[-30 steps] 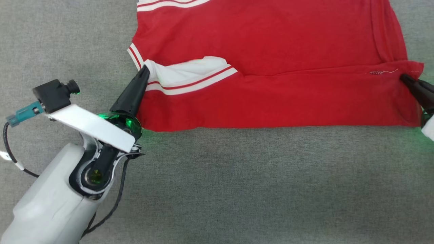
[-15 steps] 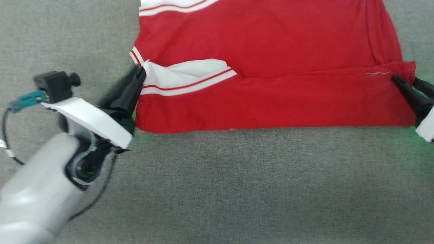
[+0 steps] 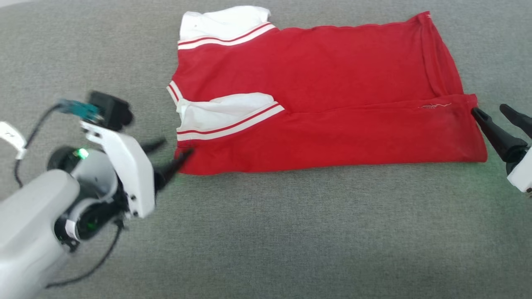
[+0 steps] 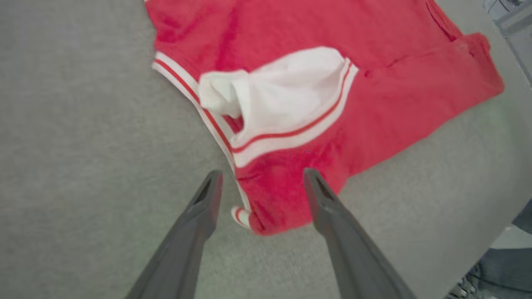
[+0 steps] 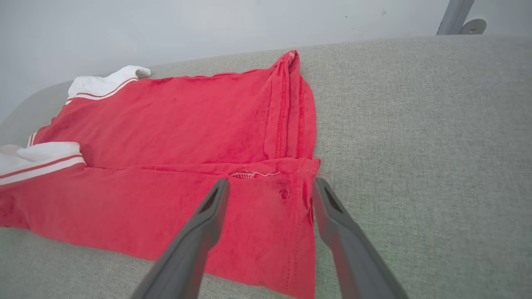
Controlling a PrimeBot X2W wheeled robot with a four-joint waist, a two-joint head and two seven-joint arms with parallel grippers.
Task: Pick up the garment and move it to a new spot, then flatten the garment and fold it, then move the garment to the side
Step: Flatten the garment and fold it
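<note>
The garment [image 3: 324, 104] lies flat on the grey table [image 3: 291, 232], spread from left to right, a little far of the middle. Its near part is folded over onto the rest, making a long band along the near edge. A white sleeve [image 3: 226, 112] with red stripes lies on top at the left end of that band. A second sleeve [image 3: 222, 23] sticks out at the far left corner. The hem is at the right end.

The left gripper [image 3: 176, 148] is at the garment's near left corner with its jaws wide and nothing held. In the left wrist view this gripper [image 4: 262, 172] has the corner of the garment [image 4: 374, 104] lying between its two fingers. The head view is blurred there, so I cannot tell whether a tip touches the cloth.

The right gripper [image 3: 488, 109] is at the right edge, just beside the end of the folded band, also wide and holding nothing. In the right wrist view this gripper [image 5: 271, 180] straddles the hem of the garment [image 5: 187, 124]. One finger is over red cloth, the other over bare table [image 5: 415, 145]. A pale wall [image 5: 208, 29] stands beyond the table's far edge.
</note>
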